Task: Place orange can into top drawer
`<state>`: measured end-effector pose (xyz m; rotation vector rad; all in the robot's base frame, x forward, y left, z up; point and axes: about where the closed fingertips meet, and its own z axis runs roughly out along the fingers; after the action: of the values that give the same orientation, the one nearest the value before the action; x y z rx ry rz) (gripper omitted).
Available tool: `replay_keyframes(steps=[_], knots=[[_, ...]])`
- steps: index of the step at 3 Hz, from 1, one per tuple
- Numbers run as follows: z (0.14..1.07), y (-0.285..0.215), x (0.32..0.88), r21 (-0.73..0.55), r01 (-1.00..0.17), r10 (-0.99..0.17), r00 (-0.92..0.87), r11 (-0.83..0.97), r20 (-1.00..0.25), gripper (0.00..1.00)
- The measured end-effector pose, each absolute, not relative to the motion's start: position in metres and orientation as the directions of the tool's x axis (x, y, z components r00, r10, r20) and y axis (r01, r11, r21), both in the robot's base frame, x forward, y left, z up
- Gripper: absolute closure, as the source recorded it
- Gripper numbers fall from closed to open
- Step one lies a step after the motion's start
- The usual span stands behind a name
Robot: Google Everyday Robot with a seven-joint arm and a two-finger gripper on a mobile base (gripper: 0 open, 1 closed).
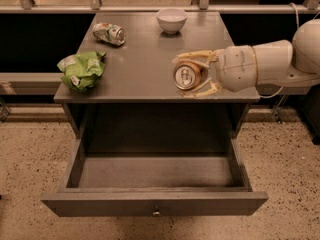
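The orange can [187, 76] is held sideways, its silver pull-tab top facing the camera, between the pale fingers of my gripper [192, 74]. The gripper reaches in from the right on a white arm and holds the can just above the front right part of the grey cabinet top [145, 59]. The top drawer [155, 203] is pulled wide open below, its inside bare, with a small round knob [156, 212] on its flat front panel. The can is above the cabinet top, behind the drawer opening.
A crumpled green bag [82, 70] lies at the left edge of the top. A white-and-green can [109, 33] lies on its side at the back left. A white bowl [171, 20] stands at the back centre. Speckled floor surrounds the cabinet.
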<state>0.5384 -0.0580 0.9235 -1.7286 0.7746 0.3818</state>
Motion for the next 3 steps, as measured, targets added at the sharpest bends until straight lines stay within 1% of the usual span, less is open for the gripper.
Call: replay_keyframes(steps=[1,2,3], knots=[[0.965,-0.043,0.489,-0.801,-0.574,-0.269,0.809,-0.168,-0.523,1.00],[0.969,-0.041,0.465,-0.797,-0.595,-0.233,0.794,-0.109,-0.561,1.00],[0.949,-0.055,0.455,-0.715,-0.695,-0.163,0.699,0.076,-0.697,1.00]])
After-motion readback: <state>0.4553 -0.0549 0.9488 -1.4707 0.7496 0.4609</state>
